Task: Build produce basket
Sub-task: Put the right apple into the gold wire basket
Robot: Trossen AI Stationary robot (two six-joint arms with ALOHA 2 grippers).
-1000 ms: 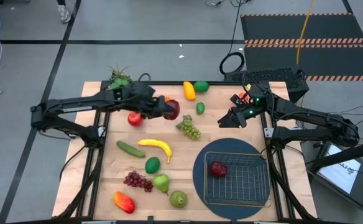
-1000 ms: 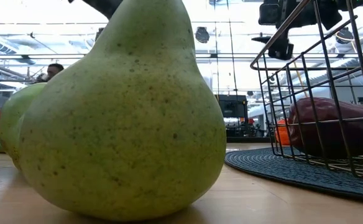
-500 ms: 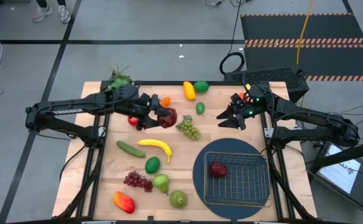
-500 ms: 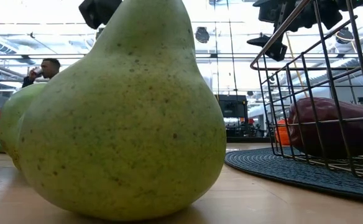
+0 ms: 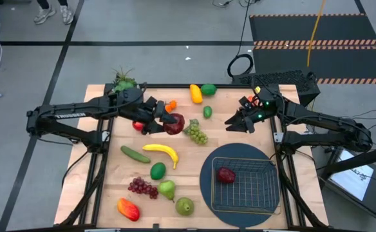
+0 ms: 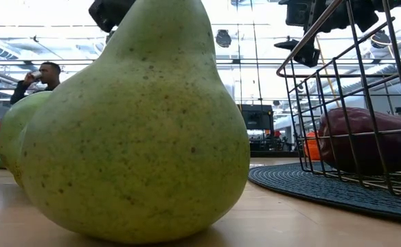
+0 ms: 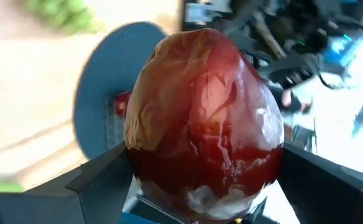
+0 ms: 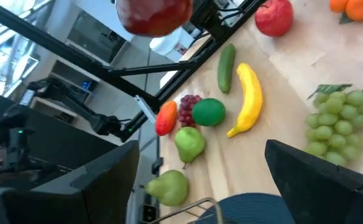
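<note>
In the high view, a dark red apple (image 5: 174, 124) is held in the left gripper (image 5: 167, 122) above the bench (image 5: 111, 187), just beside the green grapes (image 5: 196, 133). The basket (image 5: 244, 185) is placed on a round mat (image 5: 206, 182) at the right front part of the bench, and one red fruit (image 5: 225, 174) is lying in it. A banana (image 5: 162, 152), a cucumber (image 5: 135, 154), a lime (image 5: 158, 171), purple grapes (image 5: 143, 187) and two pears (image 5: 168, 189) are spread over the bench. The right gripper (image 5: 238, 122) is held over the far right part of the bench, well apart from the basket.

In the low view, most of the picture is filled by one pear (image 6: 135, 130). The basket (image 6: 351, 103) is seen at the right with the red fruit (image 6: 365, 140) inside.

In the left wrist view, the apple (image 7: 203, 124) is clamped between the two fingers (image 7: 97, 186), and the mat (image 7: 110, 81) is seen behind it.

In the right wrist view, the fingers (image 8: 315, 180) of the right gripper are spread wide and nothing is held between them. The apple (image 8: 153, 15) is seen farther off, raised over the bench.
</note>
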